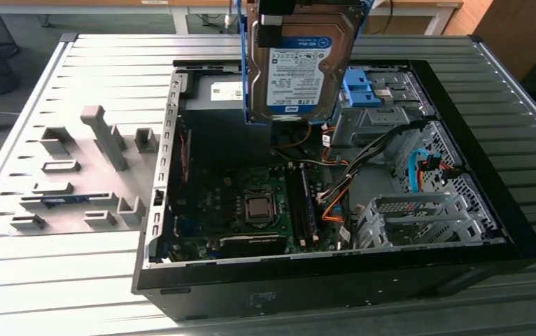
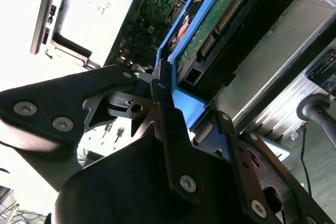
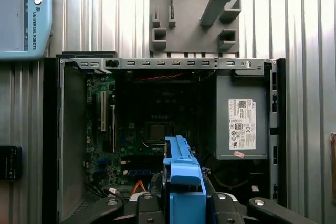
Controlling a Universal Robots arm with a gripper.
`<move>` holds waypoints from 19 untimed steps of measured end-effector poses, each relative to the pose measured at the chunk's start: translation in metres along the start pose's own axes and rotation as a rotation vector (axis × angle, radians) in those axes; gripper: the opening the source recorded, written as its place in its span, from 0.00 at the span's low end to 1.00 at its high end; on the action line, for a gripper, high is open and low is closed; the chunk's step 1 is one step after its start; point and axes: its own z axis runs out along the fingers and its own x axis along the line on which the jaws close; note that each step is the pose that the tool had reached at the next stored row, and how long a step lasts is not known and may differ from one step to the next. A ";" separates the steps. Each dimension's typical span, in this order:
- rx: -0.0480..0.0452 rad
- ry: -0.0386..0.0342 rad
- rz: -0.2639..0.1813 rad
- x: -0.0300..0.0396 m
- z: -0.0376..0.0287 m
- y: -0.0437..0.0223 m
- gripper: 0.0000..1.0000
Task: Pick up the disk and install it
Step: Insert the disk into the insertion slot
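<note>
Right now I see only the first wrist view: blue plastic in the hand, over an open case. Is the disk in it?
Observer: Yes. The exterior view shows the disk upright in blue rails, label facing the camera.
Operator: Already in the case?
Observer: No. There it hangs over the open case, its lower end above the board.
Operator: Is it gripped?
Observer: The second wrist view shows the hand shut on its blue end rail.

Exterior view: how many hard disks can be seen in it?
1. The disk hangs upright, clamped in the jaws, above the open computer case. More may be hidden inside its bays.
</note>
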 end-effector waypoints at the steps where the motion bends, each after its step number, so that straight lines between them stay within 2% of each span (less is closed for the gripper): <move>1: 0.0000 0.0000 0.000 0.0013 0.0000 0.0000 0.36; 15: 0.0000 0.0001 0.000 0.0245 0.0010 -0.0005 0.36; 19: 0.0000 0.0001 0.000 0.0278 0.0011 -0.0005 0.36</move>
